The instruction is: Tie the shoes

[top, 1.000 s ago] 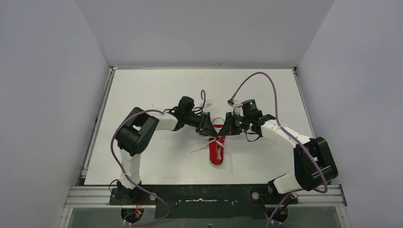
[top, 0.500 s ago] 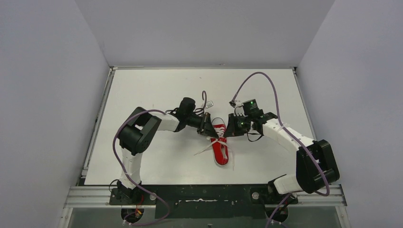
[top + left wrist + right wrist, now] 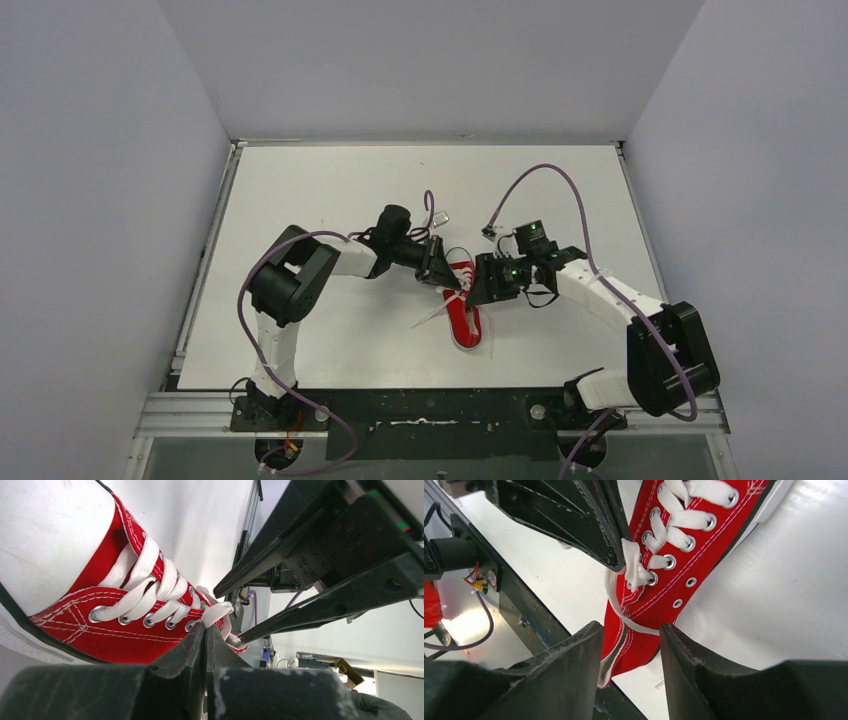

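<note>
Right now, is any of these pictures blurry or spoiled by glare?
Top external view: even soft light, sharp, no glare, though the sneaker looks small. Left wrist view: the shut left claw is a dark blur up close, while the lace it pinches is crisp. Right wrist view: the open right claw is soft-edged, and a bright glare patch sits at lower left.

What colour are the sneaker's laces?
White. The laces show best in the left wrist view, against the red sneaker.
</note>
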Robot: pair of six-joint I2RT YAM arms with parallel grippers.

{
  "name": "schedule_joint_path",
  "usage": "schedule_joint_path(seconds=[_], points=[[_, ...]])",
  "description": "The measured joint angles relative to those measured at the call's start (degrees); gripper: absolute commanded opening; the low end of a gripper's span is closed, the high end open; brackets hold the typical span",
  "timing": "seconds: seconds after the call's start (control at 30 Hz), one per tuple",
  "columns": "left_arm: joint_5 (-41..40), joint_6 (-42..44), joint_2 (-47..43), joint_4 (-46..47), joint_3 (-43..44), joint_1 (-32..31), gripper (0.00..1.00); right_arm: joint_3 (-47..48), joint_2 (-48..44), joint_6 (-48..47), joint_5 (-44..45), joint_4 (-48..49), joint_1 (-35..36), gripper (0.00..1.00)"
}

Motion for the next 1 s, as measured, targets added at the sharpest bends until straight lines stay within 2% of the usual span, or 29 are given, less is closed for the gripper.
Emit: schedule_joint_path(seconds=[0.13,0.33,0.47,0.77,1.0], points=[[0.0,-0.2,0.0,0.04,0.0,0.0,0.0,-0.61,2.1,-0.44,-1.4,0.9,0.0,0.36],[0.02,-0.22,0.0,0.04,0.0,0.0,0.0,-1.11,2.14,-0.59,-1.77,1.77,0.0,0.12],[0.07,-0.17,-0.02,0.2,-0.13,0.0,0.0,-1.14,1.92,0.52,-1.36,2.08,0.0,0.01],[0.09,-0.17,-0.11,1.09,-1.11,0.0,0.01,0.44,1.11,4.26,0.17,2.47,0.0,0.0],[0.2,-1.86,-0.35,4.39,-2.19,0.0,0.12,2.36,2.34,6.91,2.19,3.34,0.02,0.0]])
